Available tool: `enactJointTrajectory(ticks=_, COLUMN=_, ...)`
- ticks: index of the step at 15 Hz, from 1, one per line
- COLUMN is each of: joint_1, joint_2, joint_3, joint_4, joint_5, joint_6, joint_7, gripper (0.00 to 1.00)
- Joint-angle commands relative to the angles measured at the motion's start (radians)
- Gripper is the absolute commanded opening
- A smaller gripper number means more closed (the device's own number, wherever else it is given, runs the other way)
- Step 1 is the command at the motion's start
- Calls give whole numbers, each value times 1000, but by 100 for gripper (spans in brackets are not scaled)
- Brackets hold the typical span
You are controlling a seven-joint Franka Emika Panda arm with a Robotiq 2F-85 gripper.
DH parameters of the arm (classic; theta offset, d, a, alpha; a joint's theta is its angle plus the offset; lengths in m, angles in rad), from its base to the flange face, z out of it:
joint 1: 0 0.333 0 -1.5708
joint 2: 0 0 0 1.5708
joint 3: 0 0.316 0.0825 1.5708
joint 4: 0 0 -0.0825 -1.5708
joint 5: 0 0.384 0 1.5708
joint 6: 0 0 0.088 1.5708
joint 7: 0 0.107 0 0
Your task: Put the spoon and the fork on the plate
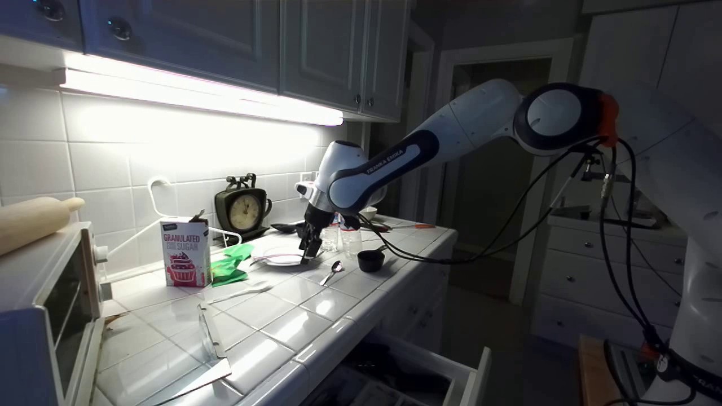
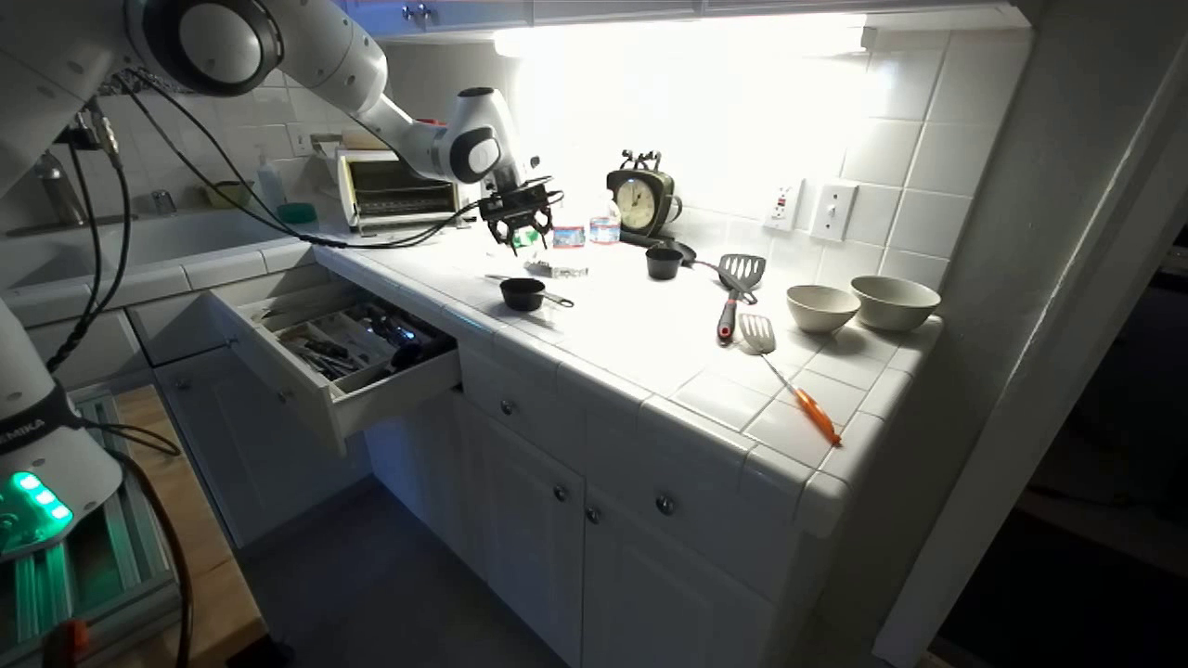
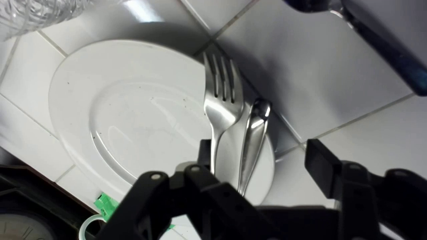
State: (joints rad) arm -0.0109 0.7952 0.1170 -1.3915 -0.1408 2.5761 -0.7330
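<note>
The white plate (image 3: 143, 110) lies on the tiled counter; it also shows in an exterior view (image 1: 276, 256). In the wrist view the fork (image 3: 223, 110) lies on the plate's edge, tines past the rim. Beside it lies a second metal utensil (image 3: 253, 140), handle end visible, its other end hidden by the gripper. A metal spoon (image 3: 380, 46) lies on the tiles apart from the plate; it also shows in an exterior view (image 1: 331, 272). My gripper (image 3: 262, 158) is open over the plate's edge, one finger right beside the fork's handle, the other finger beyond the rim.
A small black cup (image 1: 371, 260) stands near the spoon. Clear bottles (image 1: 351, 242) stand behind the gripper. A black clock (image 1: 242, 208), green cloth (image 1: 231, 265) and sugar box (image 1: 185, 254) are along the wall. A pale utensil (image 1: 242, 292) lies in front. A drawer (image 2: 343, 390) is open.
</note>
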Motion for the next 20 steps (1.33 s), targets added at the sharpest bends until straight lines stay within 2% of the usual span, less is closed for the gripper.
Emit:
enactJointTrajectory(ticks=1, joint_1=4, joint_2=-12, joint_3=-8, joint_4=3, joint_5=-14, joint_6=-17, joint_7=32, gripper=100)
enactJointTrajectory(ticks=10, joint_1=-23, joint_2=-80, joint_3=1, joint_4=-69, joint_5=10, joint_6=-17, joint_7=82, gripper=100)
enactJointTrajectory(ticks=15, joint_1=-32, joint_2=-145, joint_3=9, joint_4=-116, joint_5=33, joint_6=-107, joint_7=140, gripper=100)
enactJointTrajectory(ticks=20, joint_1=19, joint_2=-223, joint_3=-48, joint_4=-169, joint_5=20, joint_6=-144, joint_7=419, gripper=100)
